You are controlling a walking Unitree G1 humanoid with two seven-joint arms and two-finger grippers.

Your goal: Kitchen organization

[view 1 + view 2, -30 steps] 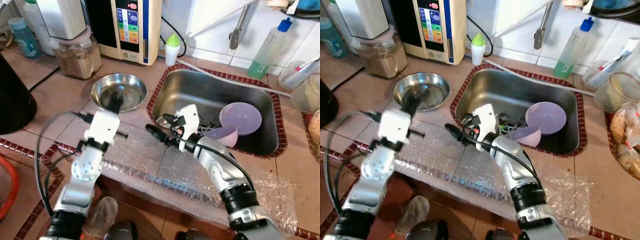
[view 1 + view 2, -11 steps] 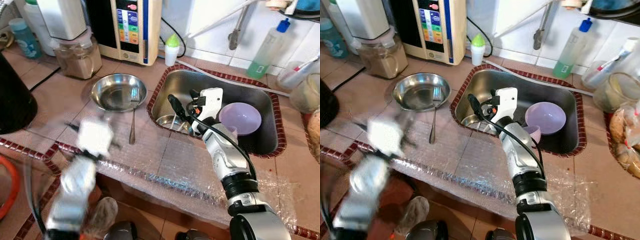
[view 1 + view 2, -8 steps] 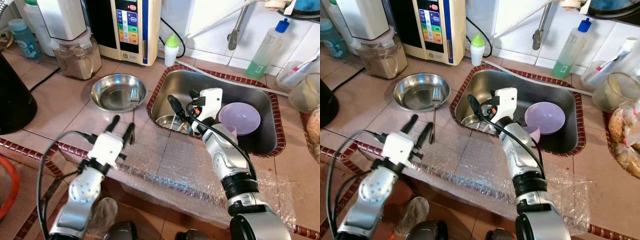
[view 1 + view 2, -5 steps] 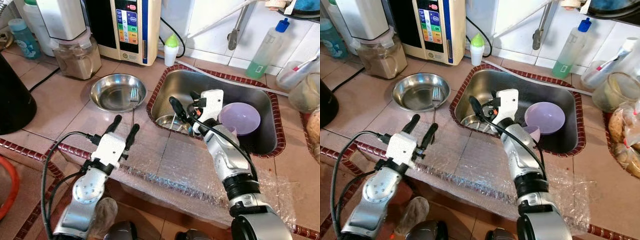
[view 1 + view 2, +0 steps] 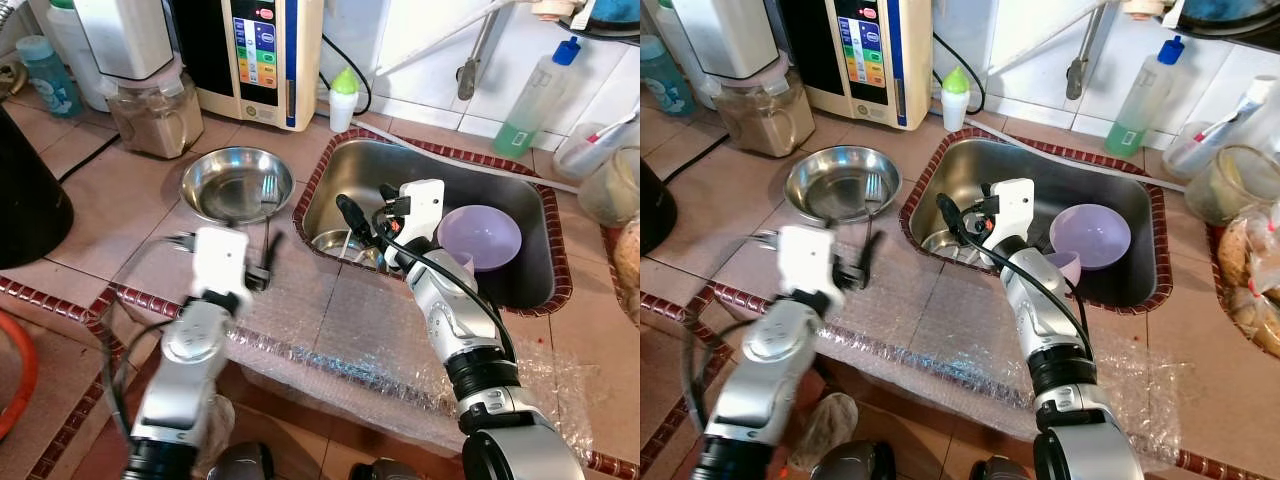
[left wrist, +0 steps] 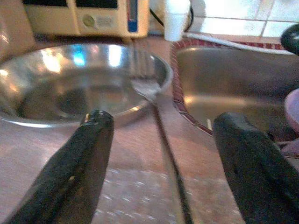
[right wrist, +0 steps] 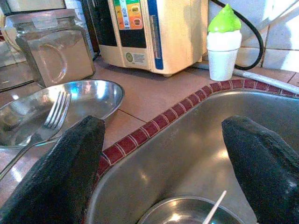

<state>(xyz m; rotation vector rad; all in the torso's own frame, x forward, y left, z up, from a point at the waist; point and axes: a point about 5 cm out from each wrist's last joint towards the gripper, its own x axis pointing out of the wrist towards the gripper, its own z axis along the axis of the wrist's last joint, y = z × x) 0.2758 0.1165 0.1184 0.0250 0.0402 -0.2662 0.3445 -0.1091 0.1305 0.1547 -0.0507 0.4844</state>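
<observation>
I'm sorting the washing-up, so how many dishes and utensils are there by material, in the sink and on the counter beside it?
Stainless steel: 3, the round steel bowl on the counter, the steel fork leaning on its rim, the small steel bowl in the sink
Purple plastic: 2, the purple plastic bowl, the purple plastic cup
Total: 5

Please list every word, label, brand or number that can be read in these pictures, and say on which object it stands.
None can be read.
Cream appliance: coloured button panel, its lettering too small.
The same appliance in the right wrist view, small label by its dial: blurred.
Green soap bottle: no legible label.
</observation>
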